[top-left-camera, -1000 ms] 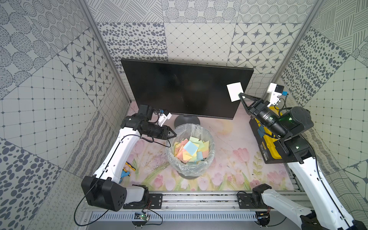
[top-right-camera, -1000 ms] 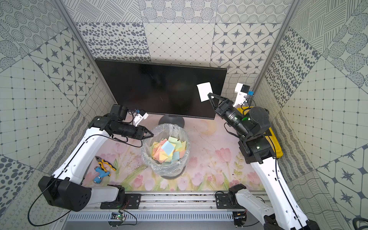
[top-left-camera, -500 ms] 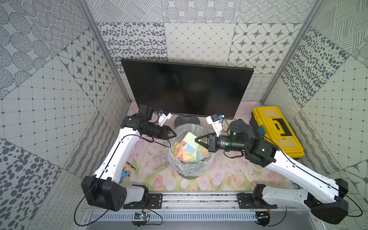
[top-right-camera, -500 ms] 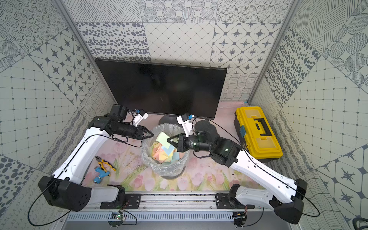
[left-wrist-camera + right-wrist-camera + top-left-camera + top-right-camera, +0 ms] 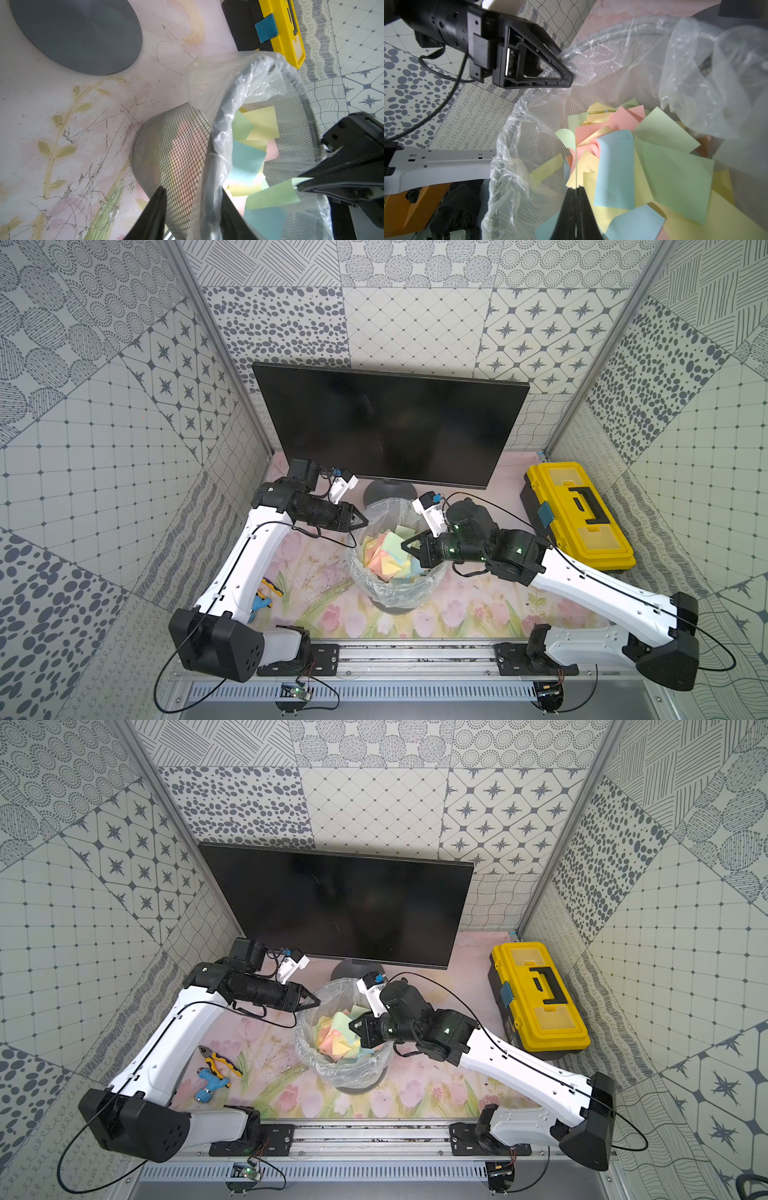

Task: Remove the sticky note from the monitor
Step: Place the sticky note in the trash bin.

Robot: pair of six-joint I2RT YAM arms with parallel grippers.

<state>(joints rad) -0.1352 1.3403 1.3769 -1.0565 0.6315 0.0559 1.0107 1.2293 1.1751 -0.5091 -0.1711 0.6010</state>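
The monitor (image 5: 386, 427) (image 5: 332, 907) stands at the back, its dark screen bare. My right gripper (image 5: 405, 545) (image 5: 352, 1026) (image 5: 576, 188) hangs over the mouth of the lined mesh waste bin (image 5: 374, 506) (image 5: 332, 986), shut on a light green sticky note (image 5: 272, 195). That note shows edge-on in the right wrist view (image 5: 576, 162). Several coloured notes lie in the bin. My left gripper (image 5: 365, 522) (image 5: 316, 1002) (image 5: 192, 193) is shut on the bin's rim and plastic liner, one finger outside the mesh wall (image 5: 176, 145) and one inside.
A yellow toolbox (image 5: 582, 518) (image 5: 540, 994) sits at the right by the wall. Pliers (image 5: 220, 1063) and a blue toy drill (image 5: 210, 1085) lie under my left arm. The monitor's round grey base (image 5: 388, 493) (image 5: 76, 35) is just behind the bin.
My right arm has swung from the monitor's right edge down to the bin, carrying the sticky note off the screen. The left arm has stayed on the bin rim.
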